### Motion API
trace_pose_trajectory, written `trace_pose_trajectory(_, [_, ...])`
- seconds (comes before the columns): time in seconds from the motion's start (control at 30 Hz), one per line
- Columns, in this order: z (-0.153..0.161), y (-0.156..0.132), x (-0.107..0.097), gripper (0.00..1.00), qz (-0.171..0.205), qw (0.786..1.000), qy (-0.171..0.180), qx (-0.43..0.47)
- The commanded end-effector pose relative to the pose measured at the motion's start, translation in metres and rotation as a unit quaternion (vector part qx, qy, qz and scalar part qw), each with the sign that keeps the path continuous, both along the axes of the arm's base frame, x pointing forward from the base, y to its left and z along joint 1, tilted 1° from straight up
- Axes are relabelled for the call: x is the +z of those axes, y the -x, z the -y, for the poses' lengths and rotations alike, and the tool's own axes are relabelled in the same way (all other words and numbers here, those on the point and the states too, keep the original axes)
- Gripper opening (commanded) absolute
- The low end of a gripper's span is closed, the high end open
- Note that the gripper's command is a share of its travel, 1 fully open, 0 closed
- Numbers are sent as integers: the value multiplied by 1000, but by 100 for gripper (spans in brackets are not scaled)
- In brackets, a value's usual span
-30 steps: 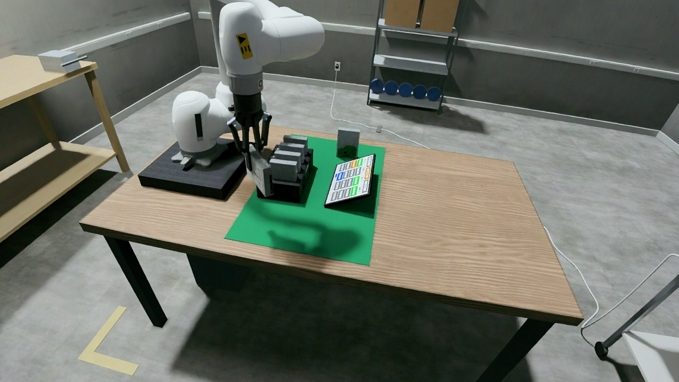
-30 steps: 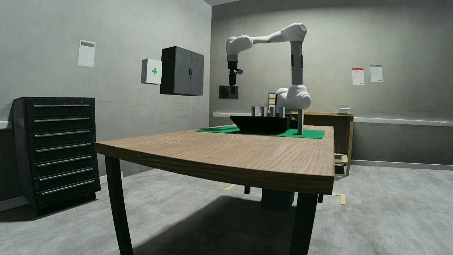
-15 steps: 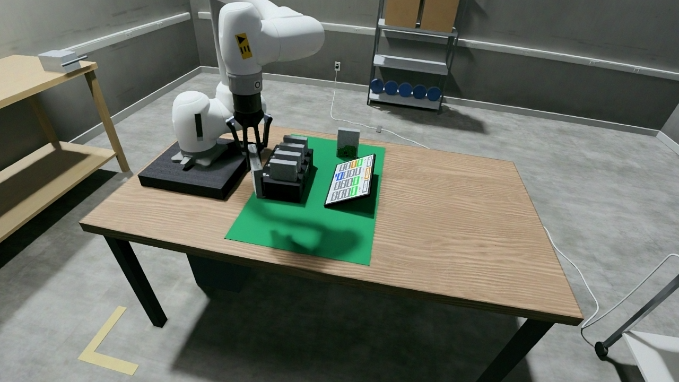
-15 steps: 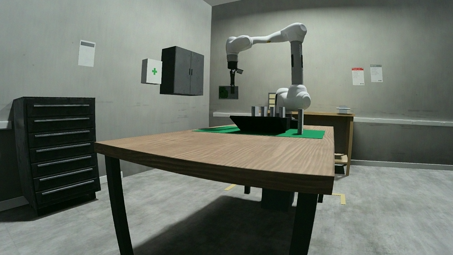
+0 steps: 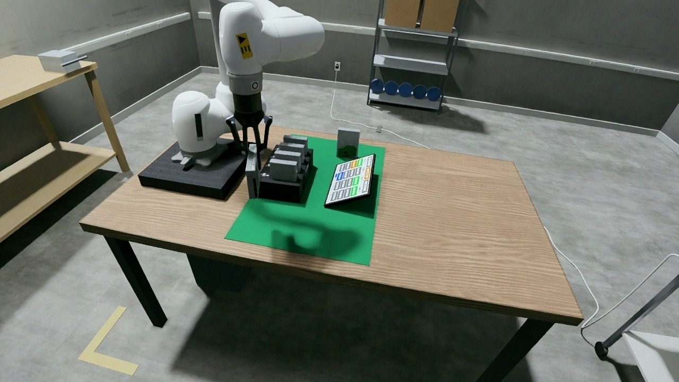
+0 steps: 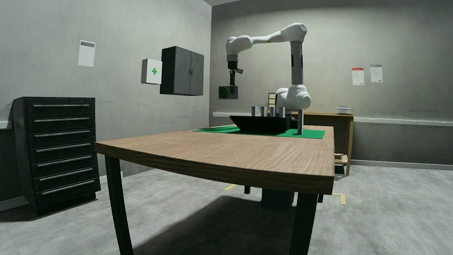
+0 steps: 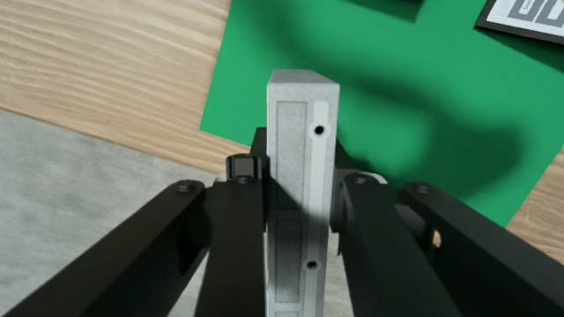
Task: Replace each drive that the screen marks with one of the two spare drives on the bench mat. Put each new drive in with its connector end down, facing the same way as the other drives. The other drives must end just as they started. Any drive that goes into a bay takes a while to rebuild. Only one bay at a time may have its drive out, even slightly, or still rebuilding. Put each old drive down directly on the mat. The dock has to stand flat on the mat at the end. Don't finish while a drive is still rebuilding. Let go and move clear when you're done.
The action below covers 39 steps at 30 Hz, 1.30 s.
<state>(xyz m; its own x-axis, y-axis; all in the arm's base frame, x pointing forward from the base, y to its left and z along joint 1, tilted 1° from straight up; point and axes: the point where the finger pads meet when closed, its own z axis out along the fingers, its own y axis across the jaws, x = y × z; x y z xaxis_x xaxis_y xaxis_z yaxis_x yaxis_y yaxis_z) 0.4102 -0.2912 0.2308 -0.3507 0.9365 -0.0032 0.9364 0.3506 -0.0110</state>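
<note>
In the top view, see the gripper [image 5: 256, 146] [image 6: 232, 88] [image 7: 293, 150] clenched on a drive [image 5: 252, 173] [image 6: 223, 92] [image 7: 303, 158], overlapping the near left side of the dock [image 5: 280, 191] from this angle. Find four drives [image 5: 283, 169] [image 6: 281, 111] upright in a row in the dock, on the green mat [image 5: 303, 227] [image 6: 311, 133] [image 7: 397, 44]. Note a spare [image 5: 348, 142] [image 6: 300, 122] standing on the mat, behind the tilted screen [image 5: 352, 181] [image 6: 261, 124] [image 7: 529, 15] with its green, orange and blue tiles. In the exterior view, see the grasped drive well above the table [image 6: 221, 152] [image 7: 132, 66], a green patch on its broad side. See the spare upright beside the back of the screen. In the wrist view, see the grasped drive pinched by its broad sides, narrow face with two dark holes toward the camera. Notice mat and table below, and a corner of the screen at upper right.
</note>
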Motion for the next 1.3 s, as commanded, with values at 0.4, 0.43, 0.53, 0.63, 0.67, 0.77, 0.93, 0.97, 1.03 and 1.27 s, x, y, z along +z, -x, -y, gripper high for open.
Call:
trace_pose_trajectory(0.4, [0, 0, 0, 10, 1, 998, 1, -59])
trace_pose_trajectory(0.43, [0, 0, 0, 10, 1, 997, 1, -71])
trace_pose_trajectory(0.53, [0, 0, 0, 10, 1, 994, 1, -110])
trace_pose_trajectory(0.63, [0, 0, 0, 10, 1, 989, 1, -149])
trace_pose_trajectory(0.67, [0, 0, 0, 10, 1, 987, 2, -162])
trace_pose_trajectory(0.77, [0, 0, 0, 10, 2, 983, 2, -186])
trace_pose_trajectory(0.93, [0, 0, 0, 10, 2, 975, 2, -222])
trace_pose_trajectory(0.97, [0, 0, 0, 10, 2, 974, 2, -228])
trace_pose_trajectory(1.03, [0, 0, 0, 10, 2, 971, 2, -237])
trace_pose_trajectory(1.27, [0, 0, 0, 10, 2, 970, 2, -243])
